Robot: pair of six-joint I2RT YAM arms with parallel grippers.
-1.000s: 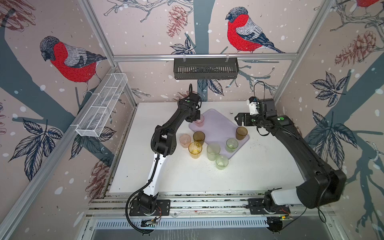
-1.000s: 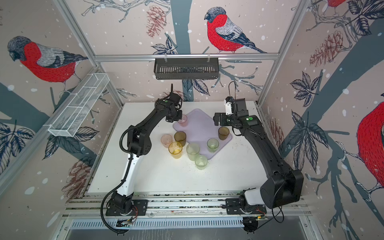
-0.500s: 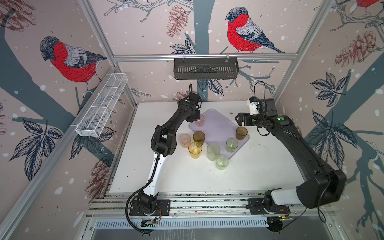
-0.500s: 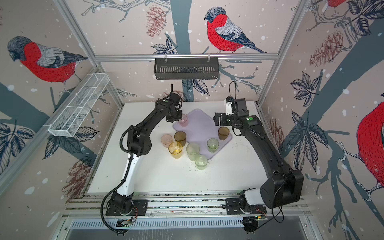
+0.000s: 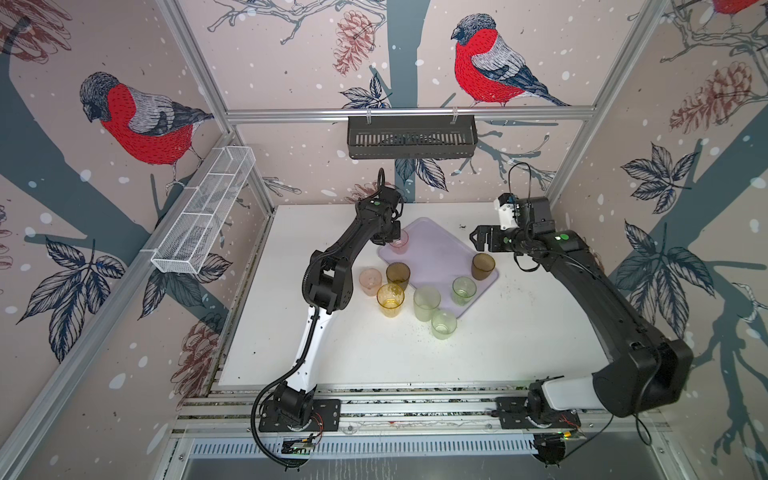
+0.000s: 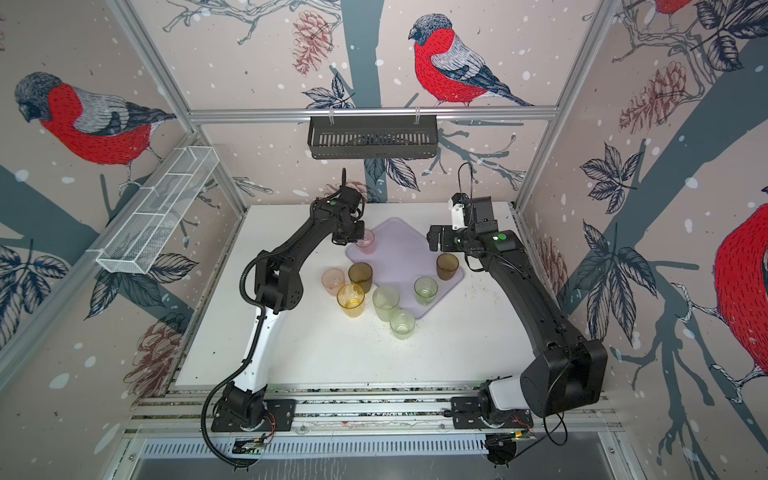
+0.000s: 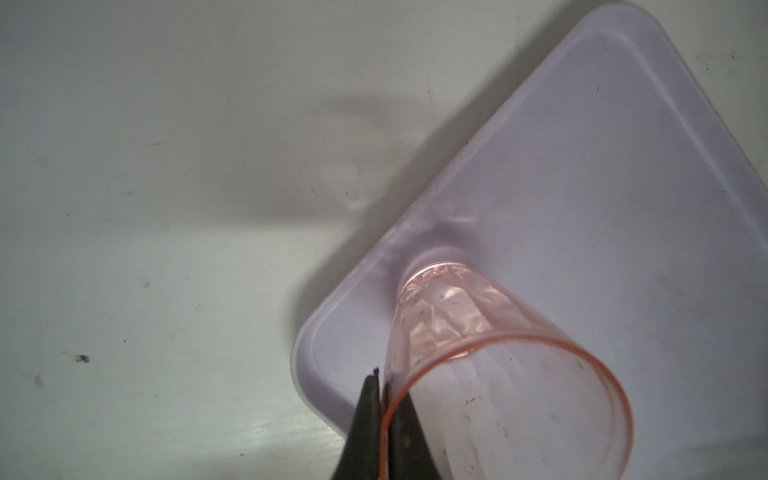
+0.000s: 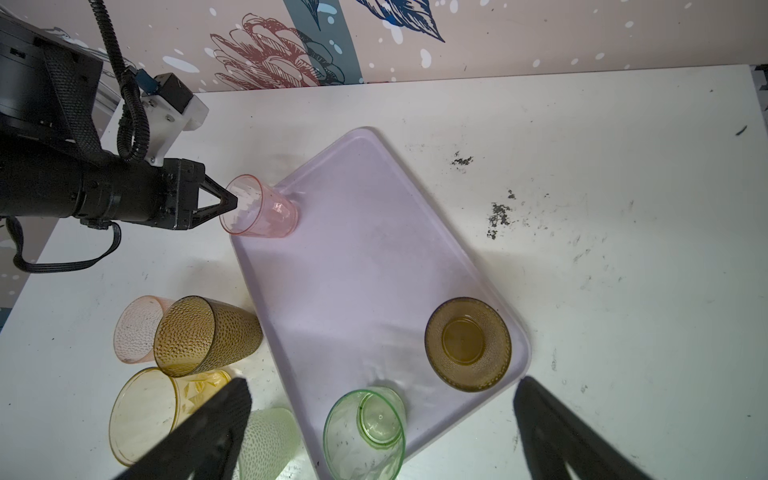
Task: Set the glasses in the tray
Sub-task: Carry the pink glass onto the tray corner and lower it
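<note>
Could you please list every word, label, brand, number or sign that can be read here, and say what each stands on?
No readable text in any view.
The tray, the pink glass and the brown glass on it: no print or label.
The black basket and the white mesh basket: no label shows.
The circuit board at the near edge: any marking is too small to read.

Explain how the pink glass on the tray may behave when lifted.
The pink glass looks thin-walled, probably light. Jaws of the left gripper pinch one rim wall only, so it may swing or slip. Its narrower base may make it tippy.
</note>
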